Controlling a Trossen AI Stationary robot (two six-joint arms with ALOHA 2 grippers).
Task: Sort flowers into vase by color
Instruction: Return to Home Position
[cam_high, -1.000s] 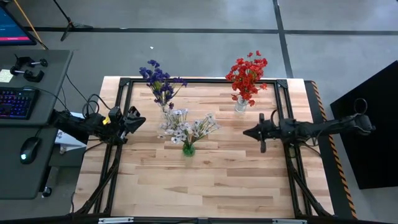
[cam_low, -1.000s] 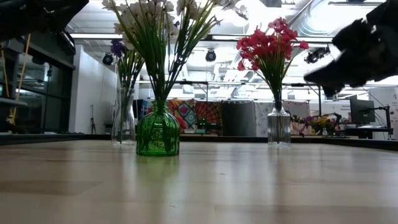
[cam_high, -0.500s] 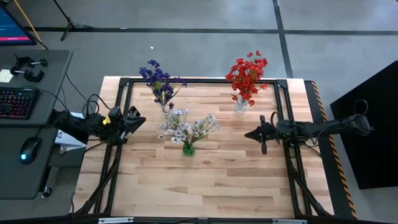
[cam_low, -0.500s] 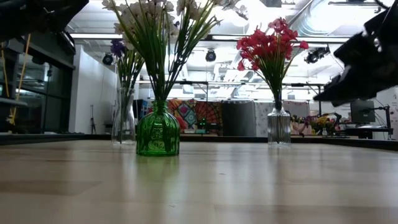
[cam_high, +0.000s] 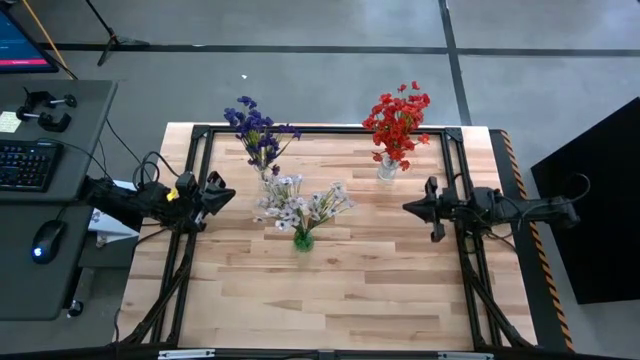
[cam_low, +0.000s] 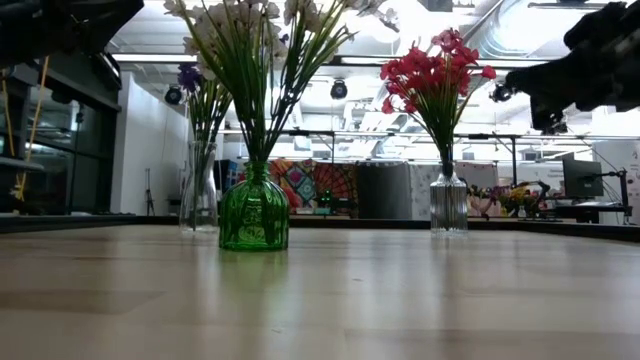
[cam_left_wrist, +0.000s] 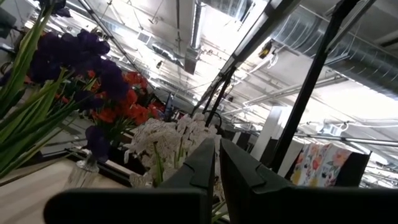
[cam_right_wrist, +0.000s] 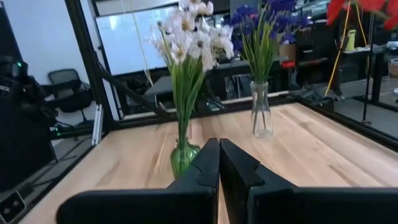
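Note:
Three bunches of flowers stand in vases, their stems in the necks. White flowers (cam_high: 300, 205) fill a green vase (cam_low: 253, 215) mid-table. Purple flowers (cam_high: 258, 128) stand in a clear vase (cam_low: 198, 188) at the far left. Red flowers (cam_high: 397, 122) stand in a clear ribbed vase (cam_low: 448, 203) at the far right. My left gripper (cam_high: 230, 193) hovers shut at the table's left, left of the white flowers, its fingers (cam_left_wrist: 211, 163) tilted upward. My right gripper (cam_high: 405, 208) hovers shut at the right, its fingers (cam_right_wrist: 210, 160) level and aimed at the green vase (cam_right_wrist: 183, 157).
A black metal frame (cam_high: 330, 131) runs round the table's far, left and right sides. A desk with a keyboard (cam_high: 25, 165) and a mouse (cam_high: 45, 242) stands off the table's left. The wood (cam_high: 330, 300) between the vases and the near edge lies bare.
My right gripper has drawn back toward the table's right edge and risen, away from the white flowers. It has tipped up from a downward slant to level and stays shut. The flowers and vases have not moved.

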